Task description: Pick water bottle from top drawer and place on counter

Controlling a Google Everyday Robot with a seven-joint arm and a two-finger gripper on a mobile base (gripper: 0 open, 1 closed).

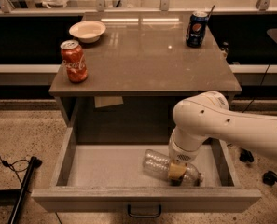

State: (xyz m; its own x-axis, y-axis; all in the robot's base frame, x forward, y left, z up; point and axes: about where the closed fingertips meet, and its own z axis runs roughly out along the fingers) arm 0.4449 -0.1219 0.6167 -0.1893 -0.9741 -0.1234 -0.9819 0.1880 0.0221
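The water bottle [155,164] lies on its side on the pale floor of the open top drawer [105,168], at the front right, cap end pointing right. My gripper [177,172] reaches straight down into the drawer from the white arm [208,122] and sits over the bottle's label end, touching it. The arm's wrist hides part of the bottle. The glossy counter [147,55] is the cabinet top above the drawer.
On the counter stand a red cola can [74,61] at front left, a white bowl [87,31] at back left and a dark blue Pepsi can [196,28] at back right. A black pole [24,185] lies on the floor at left.
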